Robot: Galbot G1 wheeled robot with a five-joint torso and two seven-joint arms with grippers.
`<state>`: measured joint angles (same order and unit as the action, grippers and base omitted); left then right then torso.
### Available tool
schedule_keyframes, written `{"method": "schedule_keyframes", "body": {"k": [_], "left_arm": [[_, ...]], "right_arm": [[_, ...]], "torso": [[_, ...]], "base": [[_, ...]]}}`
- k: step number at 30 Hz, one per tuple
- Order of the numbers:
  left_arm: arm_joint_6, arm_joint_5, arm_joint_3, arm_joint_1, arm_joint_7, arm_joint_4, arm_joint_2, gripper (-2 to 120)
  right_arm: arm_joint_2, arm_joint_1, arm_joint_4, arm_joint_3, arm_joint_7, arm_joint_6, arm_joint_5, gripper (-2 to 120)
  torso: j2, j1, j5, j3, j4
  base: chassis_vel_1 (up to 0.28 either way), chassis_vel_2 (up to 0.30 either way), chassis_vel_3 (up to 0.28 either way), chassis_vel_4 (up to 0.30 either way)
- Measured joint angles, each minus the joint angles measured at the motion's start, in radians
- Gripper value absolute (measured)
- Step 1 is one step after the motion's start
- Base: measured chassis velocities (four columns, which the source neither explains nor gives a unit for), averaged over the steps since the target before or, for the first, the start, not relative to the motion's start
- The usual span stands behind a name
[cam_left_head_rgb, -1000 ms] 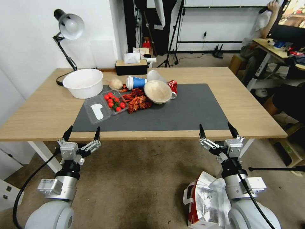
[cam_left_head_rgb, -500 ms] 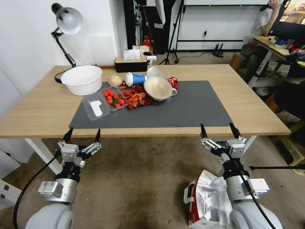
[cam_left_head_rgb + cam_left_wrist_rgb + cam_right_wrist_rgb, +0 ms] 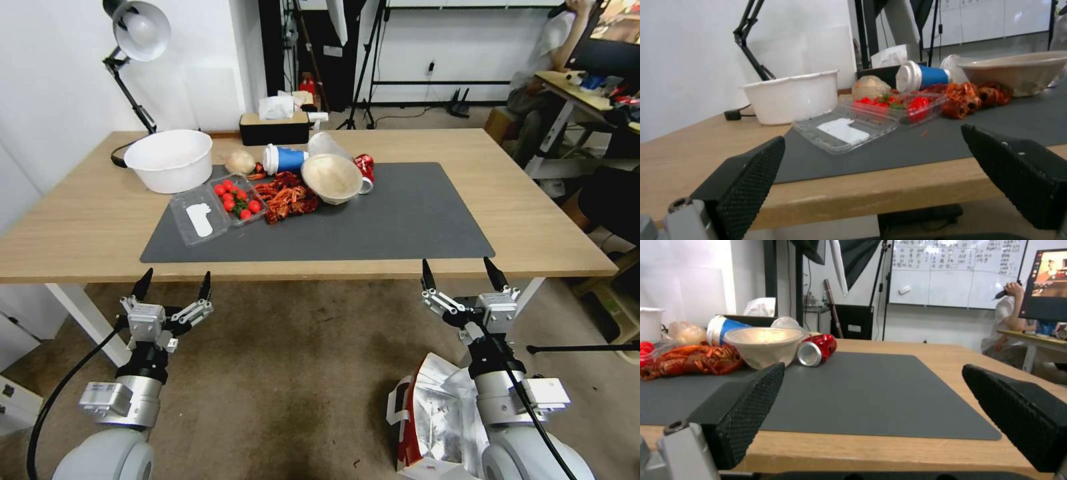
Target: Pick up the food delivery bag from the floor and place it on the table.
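Note:
The food delivery bag [image 3: 432, 421], white with a red side and crinkled silver foil lining, sits open on the floor [image 3: 287, 360] at the lower right, partly hidden behind my right arm. My right gripper [image 3: 459, 275] [image 3: 871, 420] is open above and beyond the bag, level with the front edge of the table [image 3: 80, 227]. My left gripper [image 3: 175, 283] [image 3: 876, 180] is open too, held at the same height on the left, over bare carpet. Neither gripper touches anything. The table carries a dark grey mat [image 3: 387, 220].
On the table's left half stand a white bowl [image 3: 172, 159], a clear tray of tomatoes [image 3: 233, 203], red crayfish [image 3: 287, 199], a blue cup [image 3: 283, 159], a beige bowl [image 3: 331, 177] and a red can [image 3: 364, 168]. A lamp [image 3: 137, 33] stands at the back left, a white table leg [image 3: 83, 320] at the left.
The whole picture has shifted a little: the table sits slightly higher and nearer in view, so the camera moved. Both grippers keep the same open pose and the bag lies unmoved.

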<state>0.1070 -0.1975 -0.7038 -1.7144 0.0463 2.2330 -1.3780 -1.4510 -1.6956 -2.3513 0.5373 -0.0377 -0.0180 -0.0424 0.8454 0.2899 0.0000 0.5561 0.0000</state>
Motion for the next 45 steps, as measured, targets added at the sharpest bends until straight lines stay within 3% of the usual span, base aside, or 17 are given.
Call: {"method": "schedule_keyframes", "body": {"k": [45], "left_arm": [[0.023,0.023,0.002,-0.018,0.008,-0.012,-0.022,99]], "right_arm": [[-0.014,0.008,0.029,-0.011,0.013,0.001,-0.007,100]], "torso": [[-0.201,-0.083,0.0001,-0.118,0.0001]], "base": [[0.000,0.000,0.000,0.000]]}}
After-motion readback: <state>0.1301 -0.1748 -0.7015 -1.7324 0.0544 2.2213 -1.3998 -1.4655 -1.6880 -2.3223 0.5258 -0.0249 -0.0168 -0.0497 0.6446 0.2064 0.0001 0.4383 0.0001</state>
